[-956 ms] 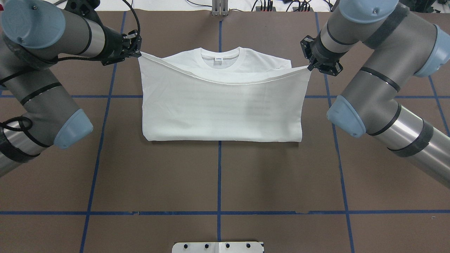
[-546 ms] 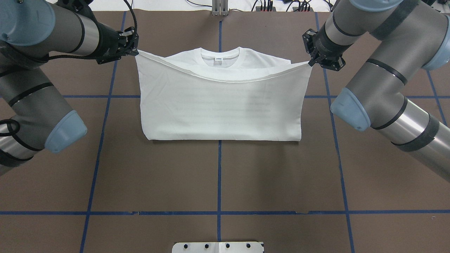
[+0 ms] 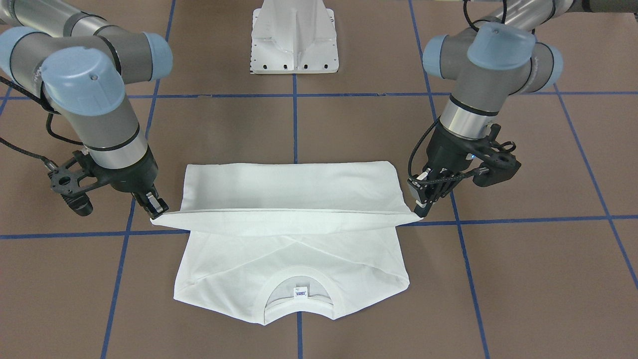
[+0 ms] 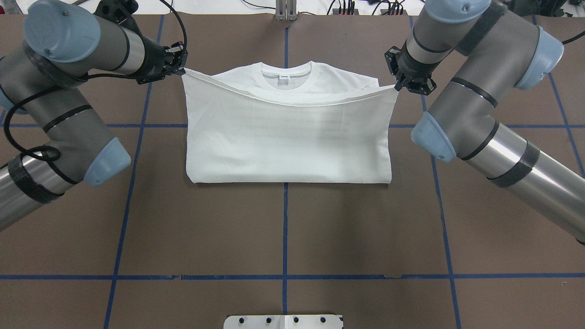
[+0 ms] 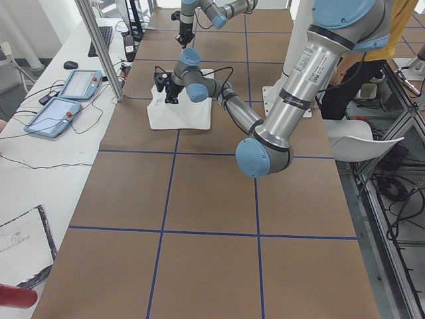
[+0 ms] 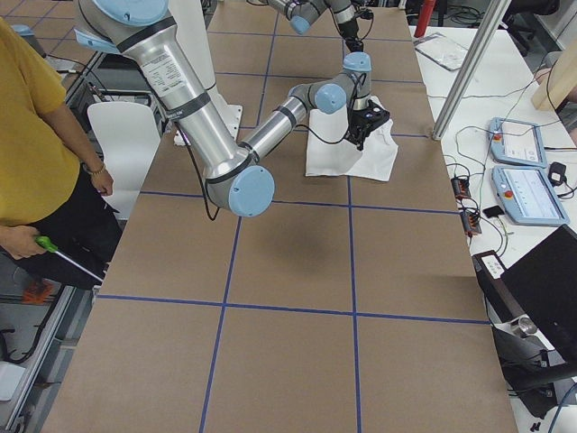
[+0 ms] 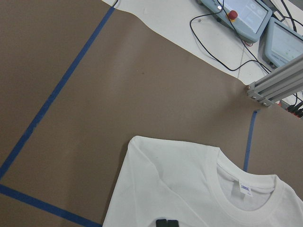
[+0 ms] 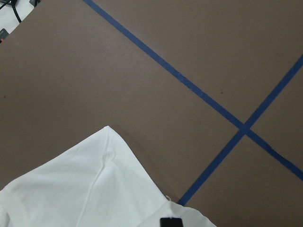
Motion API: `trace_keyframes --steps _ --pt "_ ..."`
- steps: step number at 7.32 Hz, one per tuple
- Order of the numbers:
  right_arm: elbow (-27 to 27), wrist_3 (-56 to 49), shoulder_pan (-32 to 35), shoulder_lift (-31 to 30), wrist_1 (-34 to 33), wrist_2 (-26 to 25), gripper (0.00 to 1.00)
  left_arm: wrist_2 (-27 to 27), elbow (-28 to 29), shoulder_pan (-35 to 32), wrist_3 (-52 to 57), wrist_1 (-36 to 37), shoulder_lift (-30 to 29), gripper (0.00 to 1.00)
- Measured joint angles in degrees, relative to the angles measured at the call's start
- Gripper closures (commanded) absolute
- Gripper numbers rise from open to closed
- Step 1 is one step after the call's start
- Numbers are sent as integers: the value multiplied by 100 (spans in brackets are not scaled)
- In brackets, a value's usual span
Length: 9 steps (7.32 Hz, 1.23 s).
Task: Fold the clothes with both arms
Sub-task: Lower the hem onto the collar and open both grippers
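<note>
The white shirt lies on the brown table, its lower half folded up over the body toward the collar. My left gripper is shut on the left corner of the raised hem, and my right gripper is shut on the right corner. The hem hangs taut between them just above the chest. In the front-facing view the left gripper and the right gripper pinch the ends of the shirt a little above the table. The left wrist view shows the collar below.
The white pedestal stands at the robot's side of the table. Blue tape lines grid the brown surface. An aluminium post and cables sit at the far edge. Teach pendants lie on a side table. A person stands nearby.
Both grippers, still holding the hem corners, moved slightly down. The hem between them sags a little less.
</note>
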Motion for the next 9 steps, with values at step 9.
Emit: trace_keyframes --steps 9 --pt "-2342 -33 -179 662 1653 -210 100 180 2723 155 -12 -2044 -865 100"
